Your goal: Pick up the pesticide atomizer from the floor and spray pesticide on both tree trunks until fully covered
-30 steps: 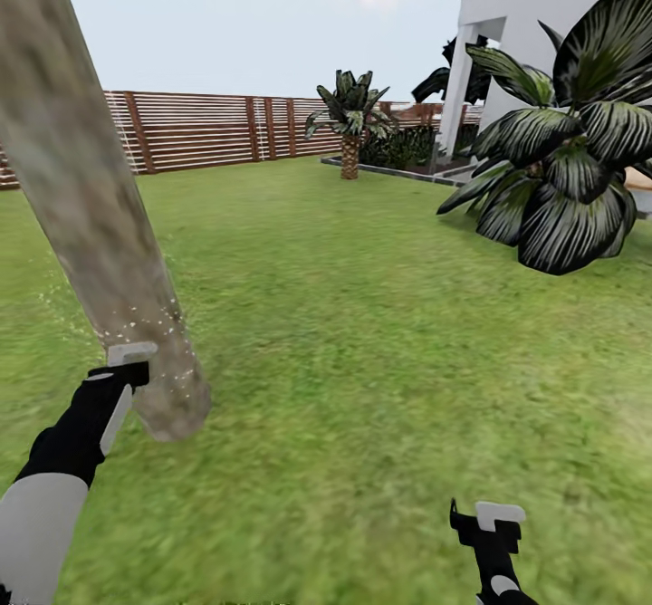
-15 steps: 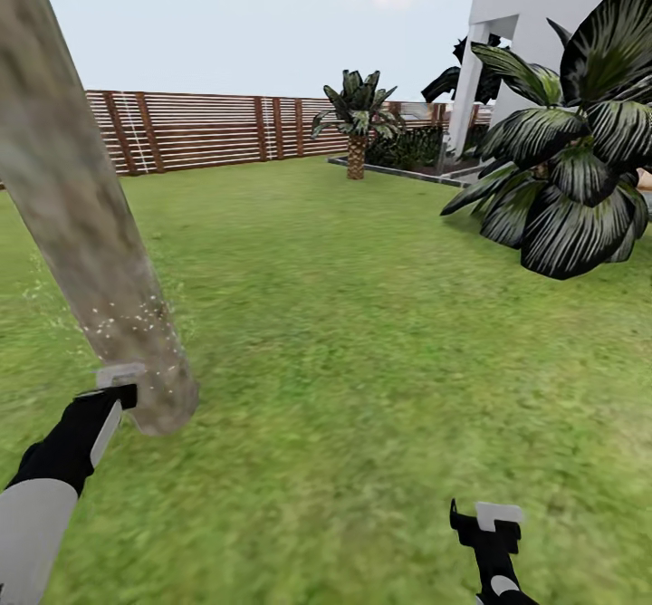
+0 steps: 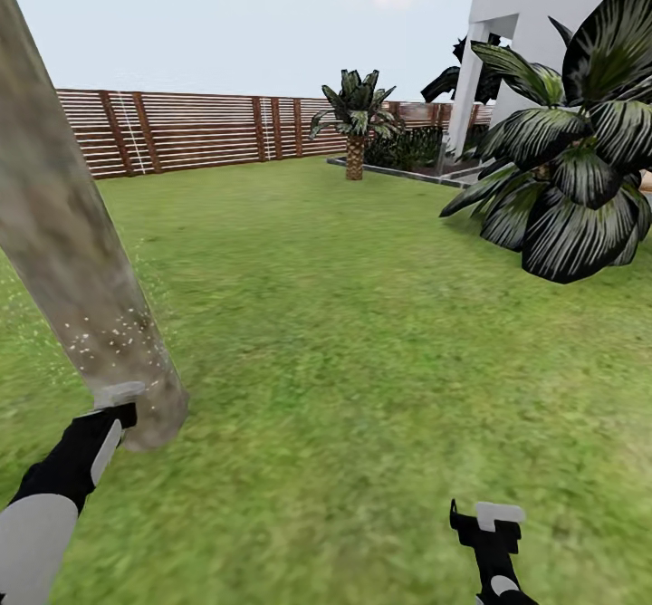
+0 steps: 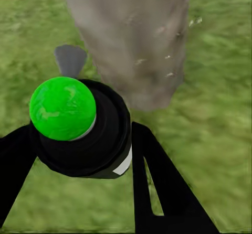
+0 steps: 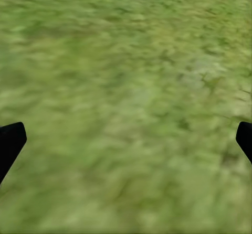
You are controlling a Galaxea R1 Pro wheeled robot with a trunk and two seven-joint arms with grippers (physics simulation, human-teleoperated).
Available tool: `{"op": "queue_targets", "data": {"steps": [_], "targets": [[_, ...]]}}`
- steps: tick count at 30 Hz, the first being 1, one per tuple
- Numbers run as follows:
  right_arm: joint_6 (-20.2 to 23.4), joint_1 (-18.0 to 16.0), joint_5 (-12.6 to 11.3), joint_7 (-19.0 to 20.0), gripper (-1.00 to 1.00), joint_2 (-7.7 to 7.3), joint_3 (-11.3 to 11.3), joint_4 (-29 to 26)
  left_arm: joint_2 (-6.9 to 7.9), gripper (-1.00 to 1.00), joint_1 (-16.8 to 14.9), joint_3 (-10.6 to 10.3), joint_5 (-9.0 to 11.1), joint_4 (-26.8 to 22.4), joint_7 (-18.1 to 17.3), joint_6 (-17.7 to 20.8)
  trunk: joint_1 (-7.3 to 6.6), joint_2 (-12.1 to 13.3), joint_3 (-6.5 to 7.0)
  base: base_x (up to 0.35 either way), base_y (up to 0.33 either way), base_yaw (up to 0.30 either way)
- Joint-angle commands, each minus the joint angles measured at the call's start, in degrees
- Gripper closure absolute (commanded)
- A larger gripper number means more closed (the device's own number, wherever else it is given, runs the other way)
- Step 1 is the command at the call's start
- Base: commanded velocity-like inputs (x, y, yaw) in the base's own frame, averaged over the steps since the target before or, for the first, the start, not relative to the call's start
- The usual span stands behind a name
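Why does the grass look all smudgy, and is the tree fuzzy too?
Right wrist view: the grass is a soft green blur. Left wrist view: the tree trunk is blurry, the atomizer sharper. Head view: near grass smeared, fence crisp.

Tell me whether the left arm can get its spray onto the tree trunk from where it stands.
Probably yes: the left pincer holds the atomizer close to the tree trunk, nothing between, and white specks dot the bark.

Mottled grey-tan tree trunk (image 3: 68,261), white pesticide specks (image 3: 109,338) near its base.
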Motion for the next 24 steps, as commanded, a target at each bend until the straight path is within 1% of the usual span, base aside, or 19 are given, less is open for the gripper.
{"op": "queue_targets", "data": {"steps": [1,2,5,7,10,13,14,16,18,24], "targets": [[0.00,0.00,0.00,0.00,-1.00,0.00,-0.01,0.00,0.78,1.00,0.45,0.52,0.10,-0.01,-0.01,-0.09,0.00,0.00,0.01,0.002,0.000,0.000],[0.00,0.00,0.00,0.00,-1.00,0.00,-0.01,0.00,1.91,1.00,0.81,1.27,0.08,0.02,0.00,-0.16,0.00,0.00,0.01,0.000,0.000,0.000],[0.00,0.00,0.00,0.00,-1.00,0.00,-0.01,0.00,2.43,1.00,1.62,1.67,0.12,0.04,0.00,-0.23,0.00,0.00,0.01,0.002,0.000,0.000],[0.00,0.00,0.00,0.00,-1.00,0.00,-0.01,0.00,2.43,1.00,1.81,1.72,0.23,0.04,0.00,-0.24,0.00,0.00,0.01,0.125,0.018,0.000],[0.00,0.00,0.00,0.00,-1.00,0.00,0.00,0.00,2.39,1.00,2.34,1.76,0.27,0.14,0.00,-0.46,0.00,0.00,0.01,0.266,0.138,0.000],[0.00,0.00,0.00,0.00,-1.00,0.01,0.00,0.00,2.39,1.00,3.61,1.81,0.42,0.09,0.00,-2.70,0.00,0.00,0.01,0.270,0.214,0.000],[0.00,0.00,0.00,0.00,-1.00,0.02,0.00,0.00,2.39,1.00,3.76,1.81,0.41,0.11,0.00,-2.91,0.00,0.00,0.01,0.127,0.232,0.000],[0.00,0.00,0.00,0.00,-1.00,0.02,-0.01,0.00,2.39,1.00,4.12,1.85,0.51,0.14,0.00,-3.04,0.00,0.00,0.01,-0.082,0.241,0.000],[0.00,0.00,0.00,0.00,-1.00,0.00,-0.01,0.00,2.39,1.00,5.65,1.85,0.60,0.07,0.00,-3.17,0.00,0.00,0.01,-0.108,0.137,0.000],[0.00,0.00,0.00,0.00,-1.00,0.03,0.00,0.00,2.38,1.00,7.20,1.82,0.65,0.04,-0.06,-3.38,0.00,0.00,0.01,-0.013,0.017,0.000]]}}
